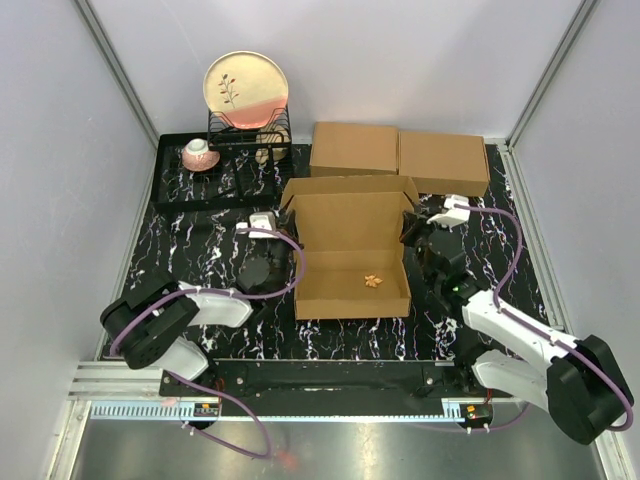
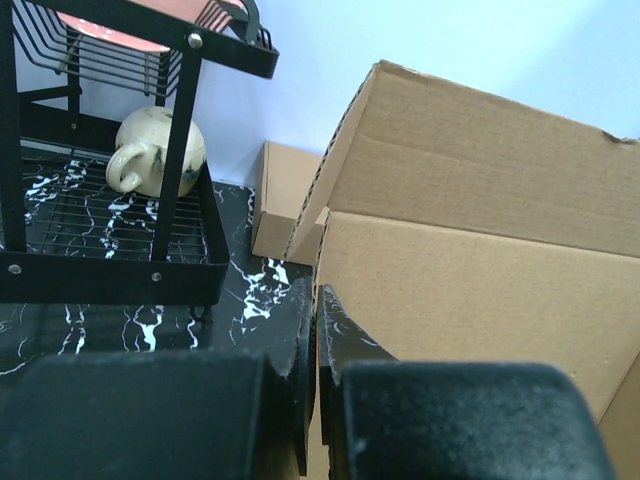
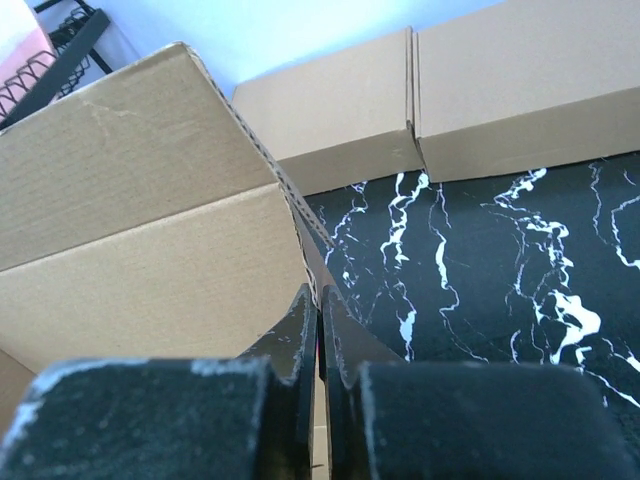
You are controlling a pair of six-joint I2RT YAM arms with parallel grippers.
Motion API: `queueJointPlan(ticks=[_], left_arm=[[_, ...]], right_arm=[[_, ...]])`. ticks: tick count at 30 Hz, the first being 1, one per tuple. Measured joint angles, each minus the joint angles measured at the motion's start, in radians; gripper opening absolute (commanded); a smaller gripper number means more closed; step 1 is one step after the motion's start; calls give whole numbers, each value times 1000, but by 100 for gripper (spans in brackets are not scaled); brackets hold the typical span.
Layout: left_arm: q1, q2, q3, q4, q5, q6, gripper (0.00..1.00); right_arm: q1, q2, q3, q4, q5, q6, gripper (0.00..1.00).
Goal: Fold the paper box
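- The paper box [image 1: 350,262] sits open in the middle of the surface [image 1: 190,250], its lid [image 1: 350,186] upright along the far edge.
- My left end effector [image 2: 316,300], pinched shut, is just beside its left wall. My right end effector [image 3: 320,300], likewise shut, is beside its right wall.

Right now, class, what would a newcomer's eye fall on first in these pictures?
The open paper box sits mid-table, lid up at the back, with a small orange scrap on its floor. The left gripper and right gripper, both shut, sit at its two side walls. Behind lie two closed boxes side by side; a plate stands in a rack at the back left.
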Motion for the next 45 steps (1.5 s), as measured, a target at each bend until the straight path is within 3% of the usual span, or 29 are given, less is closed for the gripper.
queueJointPlan(ticks=[11, 20, 36, 45], left_arm=[[-27, 15, -14, 31, -4, 59, 0], [-77, -35, -61, 49, -15, 77, 1], [-253, -54, -51, 53, -258, 101, 0], [-280, -119, 34, -60, -283, 116, 0]], right_arm=[[69, -10, -122, 207, 110, -19, 0], [138, -83, -185, 238, 184, -25, 0], [217, -119, -257, 316, 307, 14, 0], [219, -119, -257, 280, 340, 19, 0]])
